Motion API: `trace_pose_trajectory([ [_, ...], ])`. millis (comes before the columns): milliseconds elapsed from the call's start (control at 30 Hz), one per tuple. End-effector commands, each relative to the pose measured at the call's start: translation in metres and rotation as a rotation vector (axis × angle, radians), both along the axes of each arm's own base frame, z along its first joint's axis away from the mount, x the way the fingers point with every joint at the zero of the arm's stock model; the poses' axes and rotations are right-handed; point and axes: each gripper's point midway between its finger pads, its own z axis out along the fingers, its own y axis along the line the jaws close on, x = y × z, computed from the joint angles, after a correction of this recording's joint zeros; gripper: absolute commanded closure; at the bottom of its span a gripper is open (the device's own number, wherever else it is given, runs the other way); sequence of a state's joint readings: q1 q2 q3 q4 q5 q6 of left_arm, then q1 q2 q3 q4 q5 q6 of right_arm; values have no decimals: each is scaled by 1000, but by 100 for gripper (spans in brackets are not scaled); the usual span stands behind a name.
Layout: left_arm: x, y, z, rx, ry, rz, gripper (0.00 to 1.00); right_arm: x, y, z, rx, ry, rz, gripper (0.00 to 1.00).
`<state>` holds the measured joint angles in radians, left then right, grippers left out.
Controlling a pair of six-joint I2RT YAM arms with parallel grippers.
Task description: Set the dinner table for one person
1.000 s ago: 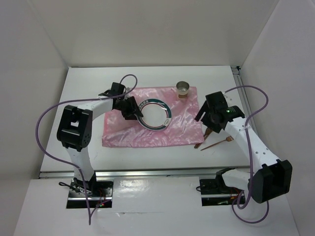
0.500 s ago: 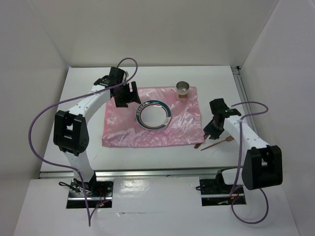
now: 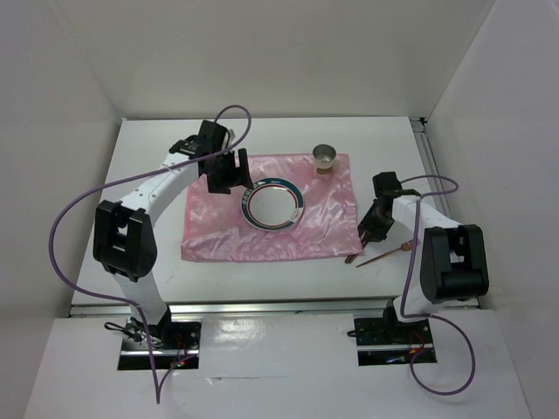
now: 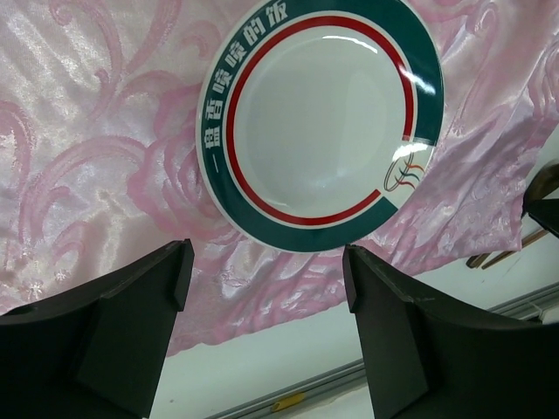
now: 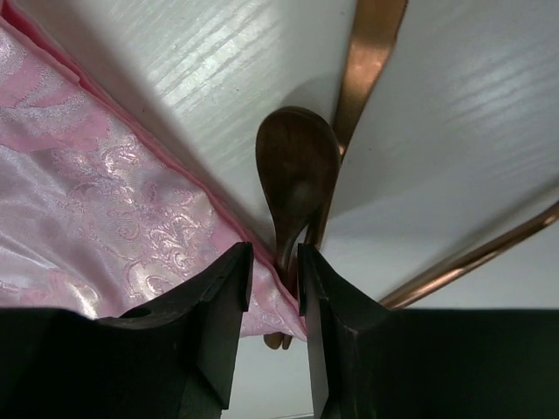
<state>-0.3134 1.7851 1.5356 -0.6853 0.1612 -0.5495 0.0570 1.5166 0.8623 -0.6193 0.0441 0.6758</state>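
Note:
A white plate with a green and red rim (image 3: pixel 273 204) lies on the shiny pink cloth (image 3: pixel 218 237) on the white dinner table (image 3: pixel 148 157). My left gripper (image 3: pixel 224 177) hovers at the plate's far left edge, open and empty. In the left wrist view the plate (image 4: pixel 319 113) lies just beyond the open gripper (image 4: pixel 266 262). My right gripper (image 3: pixel 368 236) is down at the cloth's right front corner. In the right wrist view the gripper (image 5: pixel 275 262) has closed in around the neck of a copper spoon (image 5: pixel 297 170) that lies at the cloth's edge (image 5: pixel 105 209).
A small metal cup (image 3: pixel 325 156) stands at the cloth's far right corner. Two more copper utensils lie by the spoon: one handle (image 5: pixel 371 52) beside it, another (image 3: pixel 384 257) angled to the right. Metal rails run along the table's front (image 3: pixel 262 305) and right edges.
My right arm has folded in and lowered its gripper onto the cutlery by the cloth's corner. My left gripper has lifted back from the plate's rim toward the far left.

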Motion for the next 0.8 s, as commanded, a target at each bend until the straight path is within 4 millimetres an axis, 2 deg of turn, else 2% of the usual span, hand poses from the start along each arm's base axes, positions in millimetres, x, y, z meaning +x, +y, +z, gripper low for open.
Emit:
trace_pose_trajectory([
  [0,0,-8,3,1,-12,-32,14,10,2,-4,4,-37,43,61],
  [133,2,-7,-3,14,3,-27,14,15,0,-8,2,-54,43,65],
  [433,0,-10,-11,20,22,-36,15,3,-8,-31,-37,43,23,66],
  [500,0,-10,-11,20,22,-36,15,1,-11,-31,-55,50,-5,75],
  [633,-2,-9,-10,27,27,-44,15,13,-19,-11,-95,-19,-32,90],
  [667,1,-9,-7,32,16,-39,15,21,-24,2,-124,-55,-32,90],
  [733,1,-9,-3,28,6,-39,15,29,-26,17,-138,-98,-15,93],
  [767,2,-9,1,27,3,-39,15,38,-29,33,-155,-140,-15,93],
])
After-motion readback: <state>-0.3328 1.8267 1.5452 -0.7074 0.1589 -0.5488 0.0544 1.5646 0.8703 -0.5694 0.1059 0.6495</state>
